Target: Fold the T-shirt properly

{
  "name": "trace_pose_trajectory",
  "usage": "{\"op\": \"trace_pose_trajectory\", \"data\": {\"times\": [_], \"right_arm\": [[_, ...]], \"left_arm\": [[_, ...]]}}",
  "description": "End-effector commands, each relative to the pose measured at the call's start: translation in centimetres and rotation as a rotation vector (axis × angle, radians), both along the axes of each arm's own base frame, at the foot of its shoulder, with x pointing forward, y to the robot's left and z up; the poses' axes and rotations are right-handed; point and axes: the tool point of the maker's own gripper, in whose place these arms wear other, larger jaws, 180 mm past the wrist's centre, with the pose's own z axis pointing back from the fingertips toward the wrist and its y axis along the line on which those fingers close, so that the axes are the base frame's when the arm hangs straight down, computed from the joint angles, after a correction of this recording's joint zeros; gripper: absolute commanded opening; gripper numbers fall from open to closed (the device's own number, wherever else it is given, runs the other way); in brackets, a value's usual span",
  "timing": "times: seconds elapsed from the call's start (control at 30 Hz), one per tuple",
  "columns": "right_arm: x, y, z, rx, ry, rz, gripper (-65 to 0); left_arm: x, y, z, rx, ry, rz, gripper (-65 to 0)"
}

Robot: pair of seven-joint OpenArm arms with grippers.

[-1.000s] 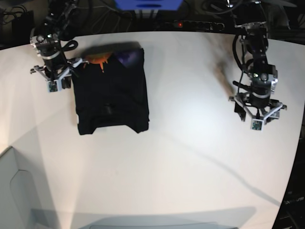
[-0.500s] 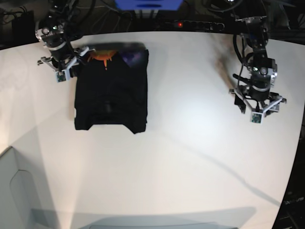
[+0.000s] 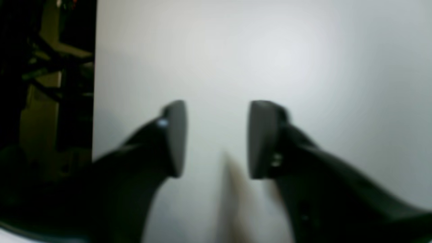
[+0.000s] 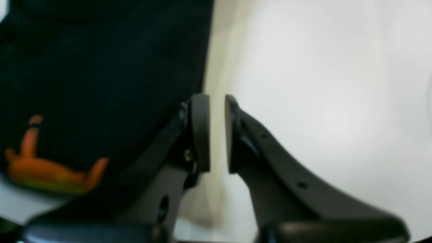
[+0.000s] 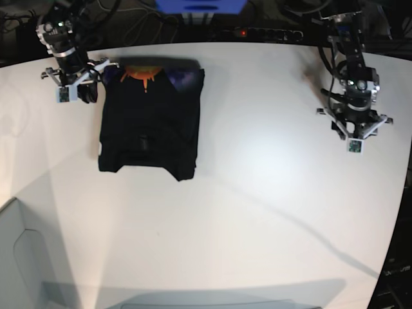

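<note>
The black T-shirt lies folded into a rectangle on the white table, left of centre, with its orange print at the far edge. My right gripper hovers just off the shirt's far left corner. In the right wrist view its jaws stand almost together with only a slim gap of bare table between them, gripping nothing. The shirt and orange print lie beside its left finger. Over bare table at the far right, my left gripper is open and empty.
A blue object and a dark power strip with a red light sit behind the table's far edge among cables. A pale grey panel fills the lower left corner. The table edge shows right of the left gripper.
The right arm has drawn back toward the far left corner, and the shirt's far edge shifted slightly to the right. The left arm has moved farther back, and its jaws have narrowed.
</note>
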Motion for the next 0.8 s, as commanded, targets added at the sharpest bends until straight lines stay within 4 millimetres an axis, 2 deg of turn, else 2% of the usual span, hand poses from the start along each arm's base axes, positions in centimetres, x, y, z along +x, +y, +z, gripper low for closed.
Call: {"op": "trace_pose_trajectory", "data": {"times": [0.0, 0.1, 0.27, 0.33, 0.47, 0.57, 0.77], "right_arm": [[0.6, 0.3, 1.5, 0.024, -0.064, -0.003, -58.8], [0.3, 3.4, 1.6, 0.112, -0.072, 0.057, -58.8], [-0.6, 9.5, 1.3, 0.225, -0.064, 0.188, -58.9], [-1.1, 10.6, 1.1, 0.255, -0.06, 0.207, -58.9], [-1.7, 10.8, -0.7, 0.295, -0.033, 0.186, -58.9], [-2.3, 9.8, -2.0, 0.281, -0.007, 0.2, -58.9], [-2.4, 9.3, -2.0, 0.27, -0.015, 0.209, -58.9]], "left_arm": [[0.5, 0.7, 1.5, 0.009, -0.056, 0.013, -47.5], [-1.0, 1.9, 1.3, -0.059, -0.074, 0.079, -65.0], [-4.5, 3.0, 1.0, -0.129, -0.035, 0.154, -64.4], [-5.8, 3.3, 1.1, -0.155, -0.022, 0.178, -65.0], [-8.0, 3.9, 1.9, -0.183, -0.028, 0.212, -65.0], [-9.8, 4.6, 2.0, -0.18, -0.011, 0.239, -65.0], [-12.8, 5.8, 2.0, -0.207, 0.003, 0.294, -65.0]]}}
